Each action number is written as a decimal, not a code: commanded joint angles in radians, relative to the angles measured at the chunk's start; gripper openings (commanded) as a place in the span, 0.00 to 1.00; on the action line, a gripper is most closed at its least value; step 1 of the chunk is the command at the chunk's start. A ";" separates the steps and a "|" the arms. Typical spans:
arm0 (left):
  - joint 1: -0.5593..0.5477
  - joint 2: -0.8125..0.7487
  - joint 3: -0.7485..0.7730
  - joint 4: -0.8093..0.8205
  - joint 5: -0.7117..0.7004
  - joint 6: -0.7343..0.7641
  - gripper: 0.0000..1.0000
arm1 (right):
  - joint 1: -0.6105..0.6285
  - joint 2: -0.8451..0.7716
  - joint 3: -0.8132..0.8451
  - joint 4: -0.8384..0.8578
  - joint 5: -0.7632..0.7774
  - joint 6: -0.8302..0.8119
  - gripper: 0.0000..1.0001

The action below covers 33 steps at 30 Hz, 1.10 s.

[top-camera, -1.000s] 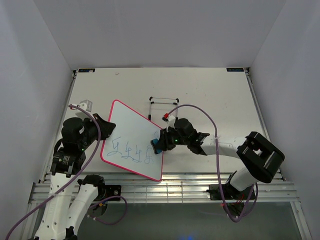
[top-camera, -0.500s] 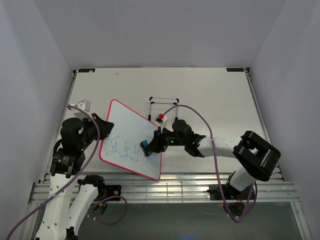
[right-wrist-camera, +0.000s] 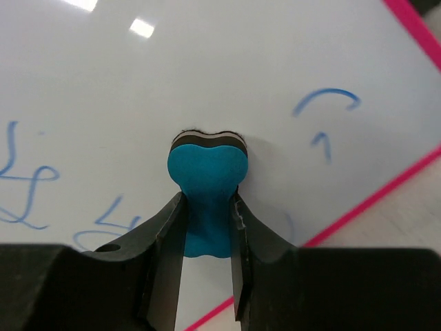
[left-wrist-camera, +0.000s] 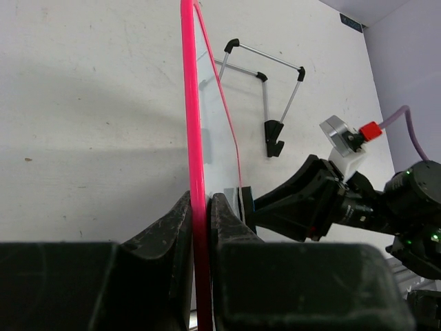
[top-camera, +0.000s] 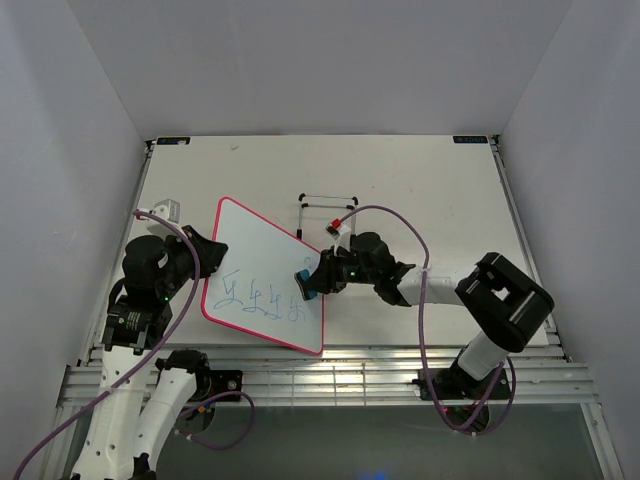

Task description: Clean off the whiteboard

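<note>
The whiteboard (top-camera: 255,260), white with a pink-red frame, lies tilted left of centre and bears blue scribbles (top-camera: 262,300) along its lower part. My left gripper (top-camera: 207,252) is shut on its left edge; the left wrist view shows the pink frame (left-wrist-camera: 193,165) clamped between the fingers. My right gripper (top-camera: 313,279) is shut on the blue bone-shaped eraser (top-camera: 303,282), pressed on the board's right part. In the right wrist view the eraser (right-wrist-camera: 207,183) touches the whiteboard (right-wrist-camera: 172,76), with blue marks (right-wrist-camera: 331,103) to its right and lower left.
A thin silver metal stand (top-camera: 328,210) stands just behind the board's far right corner, also in the left wrist view (left-wrist-camera: 265,96). Purple cables loop over both arms. White walls enclose the table on three sides.
My right gripper swept the eraser left across the board, then back to the right and a little farther away. The scribbles at the lower right look fainter. The left gripper kept its hold.
</note>
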<state>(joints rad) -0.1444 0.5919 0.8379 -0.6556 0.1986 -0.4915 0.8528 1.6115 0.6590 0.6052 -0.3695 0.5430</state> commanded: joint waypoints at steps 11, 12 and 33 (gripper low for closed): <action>-0.021 0.009 -0.014 -0.056 0.116 0.044 0.00 | -0.124 0.165 0.016 -0.145 -0.014 -0.078 0.16; -0.021 0.011 -0.011 -0.061 0.113 0.050 0.00 | -0.127 0.157 0.016 -0.147 -0.011 -0.080 0.16; -0.021 0.045 -0.002 -0.070 0.118 0.057 0.00 | -0.087 0.042 0.243 -0.140 -0.089 -0.011 0.14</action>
<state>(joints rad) -0.1524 0.6182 0.8368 -0.6720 0.2733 -0.4942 0.7460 1.6310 0.8261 0.3420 -0.3149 0.4984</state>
